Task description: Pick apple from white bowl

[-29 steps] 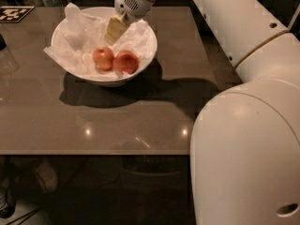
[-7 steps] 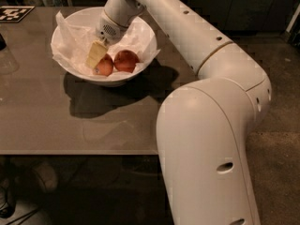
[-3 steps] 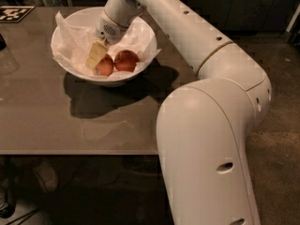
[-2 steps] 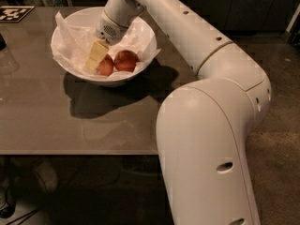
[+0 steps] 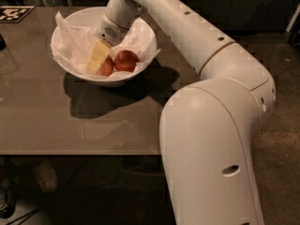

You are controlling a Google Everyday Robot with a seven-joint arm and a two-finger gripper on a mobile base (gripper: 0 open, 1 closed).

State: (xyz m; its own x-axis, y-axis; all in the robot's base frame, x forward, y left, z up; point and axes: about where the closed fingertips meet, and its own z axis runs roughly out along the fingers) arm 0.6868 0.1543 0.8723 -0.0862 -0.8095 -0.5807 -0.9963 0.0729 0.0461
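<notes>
The small orange-red apple (image 5: 108, 68) lies near 6 o'clock in the glossy, paper-lined white bowl (image 5: 89, 11), with a redder apple (image 5: 125, 60) touching it at 3 o'clock. The pale gripper (image 5: 97, 57) overlaps its left side; I cannot tell its opening. The apple is probably firm, smooth and slippery, so grasp it across the widest middle.

No legible text, only a black-and-white marker (image 5: 10, 13) on the table (image 5: 47, 121); pincer (image 5: 96, 63) inside white bowl (image 5: 117, 80).

A robot test room: a black-and-white square marker (image 5: 10, 13) sits on the brown table (image 5: 70, 125). The gripper (image 5: 96, 61) is in the round white bowl (image 5: 79, 12).
</notes>
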